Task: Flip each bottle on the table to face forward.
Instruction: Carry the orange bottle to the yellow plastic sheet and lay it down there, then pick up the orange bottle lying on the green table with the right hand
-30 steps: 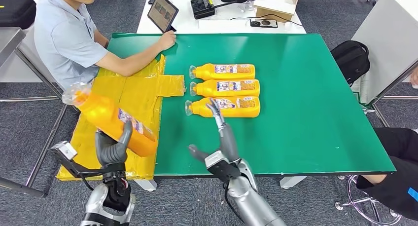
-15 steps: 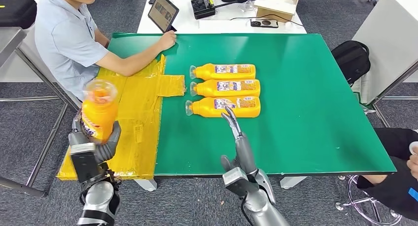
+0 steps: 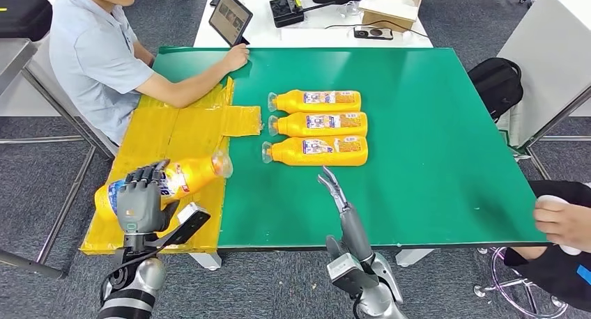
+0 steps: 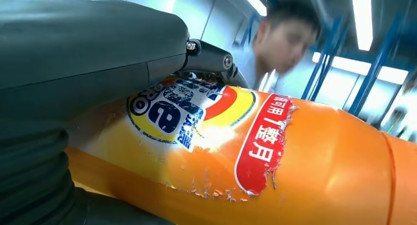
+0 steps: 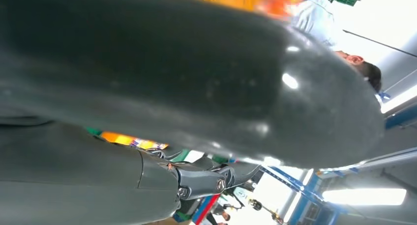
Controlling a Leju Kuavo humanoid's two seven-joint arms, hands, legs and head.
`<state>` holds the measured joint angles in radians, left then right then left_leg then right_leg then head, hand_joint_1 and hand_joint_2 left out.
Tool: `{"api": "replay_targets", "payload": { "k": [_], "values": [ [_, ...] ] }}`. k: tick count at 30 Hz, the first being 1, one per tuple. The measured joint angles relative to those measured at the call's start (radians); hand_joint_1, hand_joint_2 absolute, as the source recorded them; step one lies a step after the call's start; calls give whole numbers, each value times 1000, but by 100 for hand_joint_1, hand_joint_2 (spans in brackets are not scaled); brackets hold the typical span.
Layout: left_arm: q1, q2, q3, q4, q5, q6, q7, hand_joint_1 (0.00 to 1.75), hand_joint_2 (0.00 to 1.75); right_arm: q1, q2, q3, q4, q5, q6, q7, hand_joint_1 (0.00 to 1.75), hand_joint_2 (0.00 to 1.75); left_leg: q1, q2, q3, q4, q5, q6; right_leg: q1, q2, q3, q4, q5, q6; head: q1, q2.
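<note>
My left hand (image 3: 141, 200) grips an orange bottle (image 3: 167, 182) above the yellow sheet (image 3: 181, 134) at the table's front left. The bottle lies nearly level, its clear cap toward the green mat. Up close in the left wrist view, the bottle (image 4: 275, 161) shows its blue, yellow and red label, and my left hand (image 4: 83, 58) wraps around it. Three orange bottles (image 3: 317, 124) lie side by side on the green table (image 3: 432, 166), caps to the left, labels up. My right hand (image 3: 345, 207) hovers open over the table's front edge, fingers stretched toward the nearest bottle (image 3: 317, 151).
A person (image 3: 97, 54) sits at the table's left side, with one hand on the far left corner. Another person's hand (image 3: 561, 221) shows at the right edge. A tablet (image 3: 230, 17), black devices and a cardboard box (image 3: 392, 3) stand on the white table behind.
My left hand has turned the bottle from upright down to nearly level, cap now toward the mat. My right hand has drawn back toward the front edge. A person's hand has come in at the right.
</note>
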<state>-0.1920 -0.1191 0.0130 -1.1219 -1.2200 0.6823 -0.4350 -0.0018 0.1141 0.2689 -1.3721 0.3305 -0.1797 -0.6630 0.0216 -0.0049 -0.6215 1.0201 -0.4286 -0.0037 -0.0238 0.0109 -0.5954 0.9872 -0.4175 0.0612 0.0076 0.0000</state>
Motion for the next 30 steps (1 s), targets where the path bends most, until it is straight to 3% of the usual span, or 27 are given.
{"api": "replay_targets", "payload": {
  "k": [2,6,7,11,20,30],
  "values": [
    [-27,29,-18,61,-24,-45,50,125,175,12,0,-8,-5,-1,10,1,0,0,0,0,0,0,0,0,0,0,0,0,0,0,0,0],
    [-92,74,-58,175,-41,-179,120,57,175,32,1,-27,-12,2,29,3,0,0,0,0,0,0,0,0,0,0,0,0,0,0,0,0],
    [-109,82,-70,200,-50,-200,133,53,175,36,2,-31,-13,4,34,3,0,0,0,0,0,0,0,0,0,0,0,0,0,0,0,0],
    [-175,103,-112,287,-56,-268,150,3,175,42,7,-41,-13,11,43,4,0,0,0,0,0,0,0,0,0,0,1,0,0,0,0,0],
    [-265,118,-143,364,159,-533,17,0,175,40,12,-61,-5,9,46,4,0,0,0,-1,1,0,0,0,0,-1,3,0,0,0,0,0],
    [-260,140,-166,299,513,-814,-76,0,175,25,12,-70,31,-6,46,0,0,0,0,-3,3,0,1,0,0,-2,5,0,0,0,0,0]
  ]
}}
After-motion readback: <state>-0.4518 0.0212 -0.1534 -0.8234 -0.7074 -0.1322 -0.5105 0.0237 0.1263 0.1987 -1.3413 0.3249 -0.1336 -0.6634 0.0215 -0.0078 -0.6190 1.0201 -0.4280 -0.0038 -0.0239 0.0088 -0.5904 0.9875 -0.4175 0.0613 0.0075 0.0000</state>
